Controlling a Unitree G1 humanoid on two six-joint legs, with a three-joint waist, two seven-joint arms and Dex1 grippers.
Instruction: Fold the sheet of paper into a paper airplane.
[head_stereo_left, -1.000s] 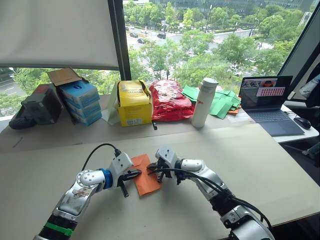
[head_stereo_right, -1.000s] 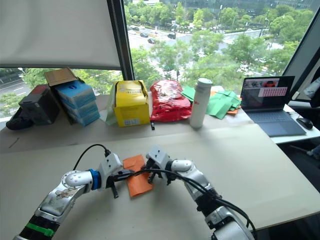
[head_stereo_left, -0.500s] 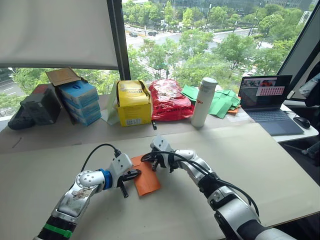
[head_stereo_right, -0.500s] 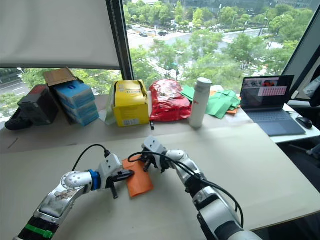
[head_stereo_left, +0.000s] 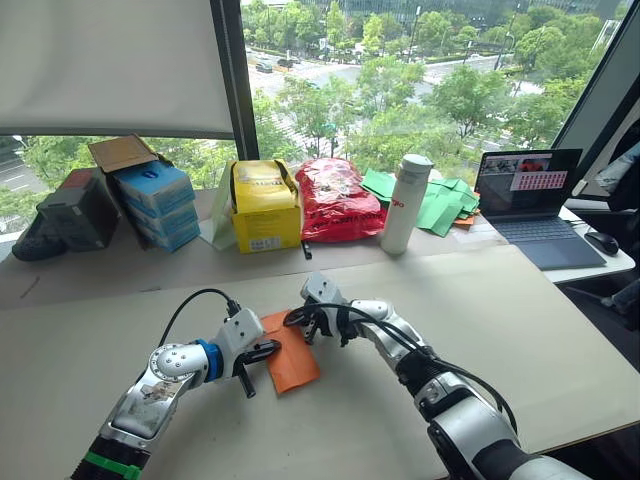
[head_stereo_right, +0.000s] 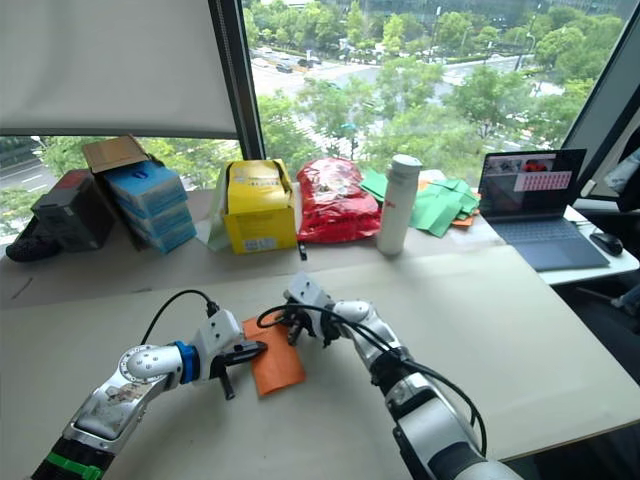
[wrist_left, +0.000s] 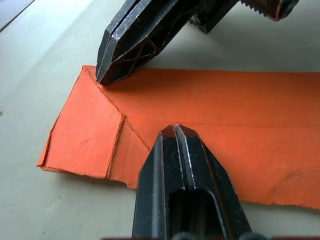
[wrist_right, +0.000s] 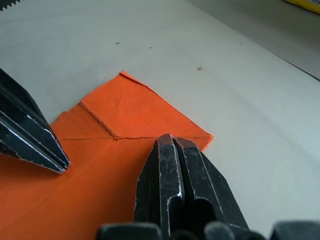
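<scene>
The sheet of paper (head_stereo_left: 292, 362) lies flat on the table as a folded orange strip, with crease lines and a folded corner flap at one end (wrist_left: 90, 135). My left gripper (head_stereo_left: 272, 349) is shut, and its tip (wrist_left: 175, 131) rests on the paper's left side. My right gripper (head_stereo_left: 299, 319) is also shut. Its tip (wrist_right: 170, 140) presses on the far end of the strip, close to the diagonal crease. The two tips sit a short way apart on the same sheet. Nothing is held between either pair of fingers.
Along the back by the window stand blue boxes (head_stereo_left: 160, 203), a yellow box (head_stereo_left: 265, 206), a red plastic bag (head_stereo_left: 340, 200), a white bottle (head_stereo_left: 405, 205) and green papers (head_stereo_left: 437, 207). A laptop (head_stereo_left: 532, 205) sits at the back right.
My right gripper has moved from the paper's right edge up to its far end. The left gripper has stayed on the paper's left side.
</scene>
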